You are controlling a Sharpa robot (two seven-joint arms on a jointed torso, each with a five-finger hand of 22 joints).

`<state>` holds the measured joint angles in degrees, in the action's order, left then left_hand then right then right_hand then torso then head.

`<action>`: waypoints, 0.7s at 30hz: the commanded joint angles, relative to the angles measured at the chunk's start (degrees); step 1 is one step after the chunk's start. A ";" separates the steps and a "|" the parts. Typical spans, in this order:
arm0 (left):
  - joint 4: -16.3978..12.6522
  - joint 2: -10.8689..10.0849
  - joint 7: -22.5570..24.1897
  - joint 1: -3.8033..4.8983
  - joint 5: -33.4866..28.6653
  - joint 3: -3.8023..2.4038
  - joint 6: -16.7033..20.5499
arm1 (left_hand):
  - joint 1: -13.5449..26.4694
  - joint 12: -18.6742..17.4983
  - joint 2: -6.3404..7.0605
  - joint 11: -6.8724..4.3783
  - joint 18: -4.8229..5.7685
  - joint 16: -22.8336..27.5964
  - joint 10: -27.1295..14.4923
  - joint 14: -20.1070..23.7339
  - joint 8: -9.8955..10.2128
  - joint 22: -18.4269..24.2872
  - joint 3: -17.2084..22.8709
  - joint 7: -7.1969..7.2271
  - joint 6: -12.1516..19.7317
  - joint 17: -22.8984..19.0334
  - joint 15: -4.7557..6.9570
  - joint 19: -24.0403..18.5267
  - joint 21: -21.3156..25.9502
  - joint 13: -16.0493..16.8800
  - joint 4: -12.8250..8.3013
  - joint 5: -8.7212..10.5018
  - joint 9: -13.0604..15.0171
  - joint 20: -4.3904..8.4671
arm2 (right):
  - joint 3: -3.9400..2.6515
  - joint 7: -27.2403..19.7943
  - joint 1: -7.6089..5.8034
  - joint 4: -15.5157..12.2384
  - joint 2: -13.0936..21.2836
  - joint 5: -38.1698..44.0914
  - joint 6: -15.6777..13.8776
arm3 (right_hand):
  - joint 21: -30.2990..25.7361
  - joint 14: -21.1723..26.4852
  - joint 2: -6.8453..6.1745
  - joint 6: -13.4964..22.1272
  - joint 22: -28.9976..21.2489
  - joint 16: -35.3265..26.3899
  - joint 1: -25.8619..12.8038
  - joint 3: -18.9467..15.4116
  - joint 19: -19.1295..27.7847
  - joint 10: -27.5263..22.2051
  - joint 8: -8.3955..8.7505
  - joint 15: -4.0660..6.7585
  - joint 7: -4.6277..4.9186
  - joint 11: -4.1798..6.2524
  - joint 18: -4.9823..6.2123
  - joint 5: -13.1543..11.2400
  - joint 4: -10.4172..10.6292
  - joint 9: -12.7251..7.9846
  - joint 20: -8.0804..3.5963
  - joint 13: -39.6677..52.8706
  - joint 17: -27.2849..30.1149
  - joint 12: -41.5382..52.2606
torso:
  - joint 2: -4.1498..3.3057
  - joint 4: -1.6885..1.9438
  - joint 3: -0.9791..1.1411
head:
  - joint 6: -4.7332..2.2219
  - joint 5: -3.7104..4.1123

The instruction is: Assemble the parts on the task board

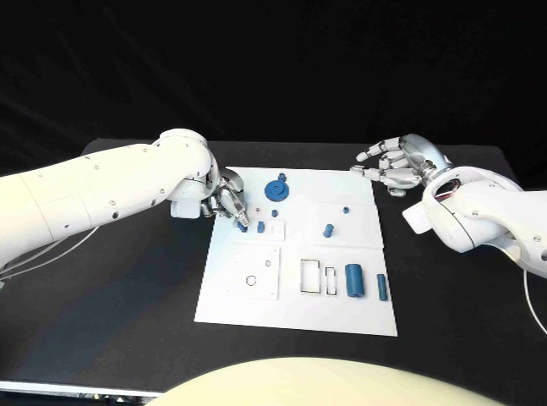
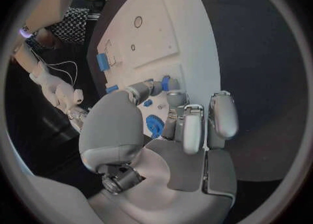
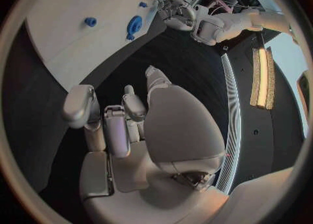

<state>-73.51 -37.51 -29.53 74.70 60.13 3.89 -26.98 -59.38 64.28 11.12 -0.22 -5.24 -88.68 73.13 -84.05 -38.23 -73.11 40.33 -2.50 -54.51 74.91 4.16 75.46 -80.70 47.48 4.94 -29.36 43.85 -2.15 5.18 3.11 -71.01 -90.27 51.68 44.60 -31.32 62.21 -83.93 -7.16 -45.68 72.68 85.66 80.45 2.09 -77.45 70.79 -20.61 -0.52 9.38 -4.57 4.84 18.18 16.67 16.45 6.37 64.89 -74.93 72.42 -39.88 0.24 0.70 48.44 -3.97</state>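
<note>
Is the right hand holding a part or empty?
Empty. The right hand hovers beyond the board's far right corner, fingers curled, nothing between them in the right wrist view.

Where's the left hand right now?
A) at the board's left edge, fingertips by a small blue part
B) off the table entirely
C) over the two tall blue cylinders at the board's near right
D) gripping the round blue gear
A: in the head view the left hand sits at the left edge of the task board, its fingertips at a small blue part; the gear lies apart from it.

Black table (image 1: 127, 288) — white task board (image 1: 255, 309) lying flat at centre.
</note>
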 commanded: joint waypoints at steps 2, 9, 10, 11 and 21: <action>0.15 0.27 -0.22 -0.49 0.05 0.31 0.80 | 0.32 0.05 -0.53 -1.67 0.92 -0.18 1.83 -5.31 -0.24 0.14 5.13 0.41 -0.01 12.84 0.48 0.35 0.36 0.01 -5.72 0.22 0.14 0.03 | -0.01 -0.37 0.03 -0.01 -0.03 0.21 0.23 | -0.38 -3.66 0.02 -0.44 -0.11 -0.37 -0.28 0.37 0.36 -0.26 -0.06 0.32 -0.06 0.08 1.06 0.25 -0.04 -0.06 -0.18 -0.05 -4.81 -0.14 | -0.01 0.03 -0.03 | 0.02 -0.02; 0.27 0.21 -0.29 -0.48 0.12 0.31 0.24 | 0.65 -0.13 -0.23 -1.76 0.91 -0.16 1.83 -5.30 -0.04 0.30 3.28 0.59 -0.06 12.81 0.54 0.36 0.59 -0.07 -4.48 0.51 0.23 0.05 | -0.01 -0.35 0.03 0.08 -0.07 0.21 0.29 | -0.38 -3.66 0.02 -0.44 -0.11 -0.37 -0.28 0.37 0.36 -0.26 -0.06 0.32 -0.06 0.08 1.06 0.25 -0.04 -0.06 -0.18 -0.05 -4.81 -0.14 | 0.00 0.05 -0.01 | 0.13 -0.04; 0.27 0.20 -0.31 -0.48 0.13 0.31 0.11 | 0.68 -0.15 -0.18 -1.78 0.90 -0.14 1.83 -5.29 0.00 0.33 3.00 0.62 -0.07 12.77 0.55 0.34 0.63 -0.06 -4.32 0.54 0.23 0.06 | -0.01 -0.35 0.03 0.09 -0.08 0.21 0.29 | -0.38 -3.66 0.02 -0.44 -0.11 -0.37 -0.28 0.37 0.36 -0.26 -0.06 0.32 -0.06 0.08 1.06 0.25 -0.04 -0.06 -0.18 -0.05 -4.81 -0.14 | -0.01 0.05 -0.01 | 0.14 -0.05; 0.28 0.19 -0.33 -0.48 0.14 0.31 -0.01 | 0.70 -0.17 -0.17 -1.80 0.90 -0.15 1.83 -5.29 0.04 0.38 2.72 0.64 -0.09 12.78 0.57 0.32 0.68 -0.06 -4.14 0.56 0.23 0.06 | -0.01 -0.35 0.03 0.10 -0.09 0.21 0.30 | -0.38 -3.66 0.02 -0.44 -0.11 -0.37 -0.28 0.37 0.36 -0.26 -0.06 0.32 -0.06 0.08 1.06 0.25 -0.04 -0.06 -0.18 -0.05 -4.81 -0.14 | -0.01 0.04 -0.01 | 0.14 -0.05; 0.37 0.16 -0.43 -0.47 0.17 0.32 -0.56 | 0.77 -0.31 -0.22 -1.86 0.89 -0.18 1.81 -5.31 0.31 0.49 0.91 0.77 -0.34 12.86 0.63 0.36 0.87 -0.07 -2.90 1.01 0.19 0.11 | -0.01 -0.36 0.03 0.16 -0.11 0.21 0.30 | -0.31 -3.67 -0.06 -0.43 -0.05 -0.37 -0.24 0.39 0.31 -0.19 -0.06 0.32 -0.07 0.09 1.04 0.26 -0.07 -0.07 -0.18 0.03 -4.82 -0.08 | -0.02 0.01 0.00 | 0.19 -0.06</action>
<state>-73.26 -37.52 -29.49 74.65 59.80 3.92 -27.06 -58.65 64.36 11.41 -1.61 -5.24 -88.67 74.98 -83.83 -38.15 -72.70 41.41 -2.40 -54.62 74.91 4.38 75.46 -80.03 47.42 2.12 -28.56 43.97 -2.14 5.18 3.12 -71.00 -90.12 51.61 44.60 -31.30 62.22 -83.93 -7.16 -45.68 72.63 85.66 80.45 2.08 -77.45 70.73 -20.61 -0.52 9.38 -4.51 4.84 18.18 16.67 16.45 6.37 64.89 -74.92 72.42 -39.89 0.27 0.70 48.61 -4.04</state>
